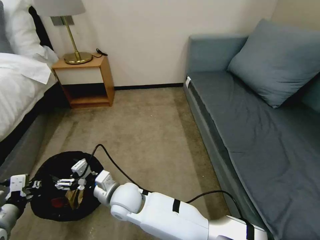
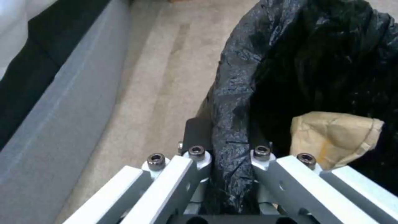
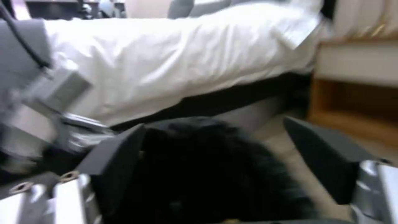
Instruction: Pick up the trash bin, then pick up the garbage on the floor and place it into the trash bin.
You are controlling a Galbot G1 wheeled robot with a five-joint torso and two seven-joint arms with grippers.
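Gripping the bag-lined rim of the trash bin (image 1: 63, 186), the left gripper (image 2: 226, 149) is clamped with one finger inside and one outside the crinkled black liner (image 2: 236, 102), at the bin's side nearest the bed (image 1: 20, 86). The right gripper (image 1: 66, 183) hangs over the bin's mouth, its black fingers (image 3: 327, 155) spread wide apart and holding nothing. Inside the bin lie a crumpled brown paper wrapper (image 2: 335, 137) and a red piece (image 1: 56, 201), partly hidden. The bin stands low over the beige carpet (image 1: 146, 130) between the bed and a grey sofa (image 1: 256, 120), with a wooden nightstand (image 1: 85, 81) and brass lamp (image 1: 71, 36) against the wall beyond.
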